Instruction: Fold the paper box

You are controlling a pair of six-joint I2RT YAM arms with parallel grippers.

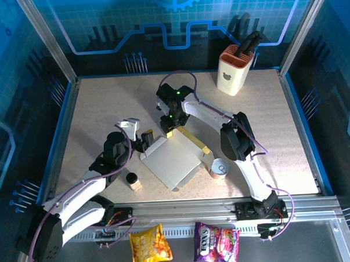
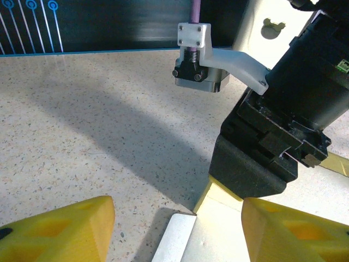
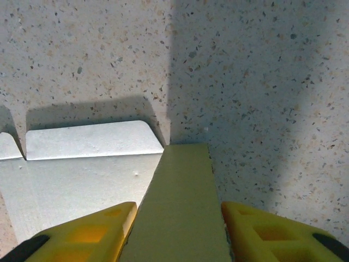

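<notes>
**boxnewbie:** Where's the paper box (image 1: 175,161) sitting, and what are you doing to it?

**me:** It lies flat and open in the middle of the tabletop (image 1: 104,105), grey-white inside facing up, with the tin can (image 1: 221,167) just beside its right corner. My right gripper (image 1: 170,131) is at the far edge, and one yellow flap (image 3: 177,185) stands up between its fingers (image 3: 82,232). They sit right against the flap on both sides, but honestly I cannot tell whether it's truly pinched or just bracketed.

**boxnewbie:** And the left one?

**me:** My left gripper (image 2: 177,202) hangs at the box's left corner. Its fingers are well apart and the white corner lies well below them, so nothing is held.

My take on doing this step well: get a firm hold low on the flap, then swing it over along the crease. Tugging upward would probably make the whole thin sheet slide or lift. I'd guess the left one should press down on the panel so the base doesn't shift. Slow arc, no twisting, since this cardboard looks like it crumples easily.
</notes>
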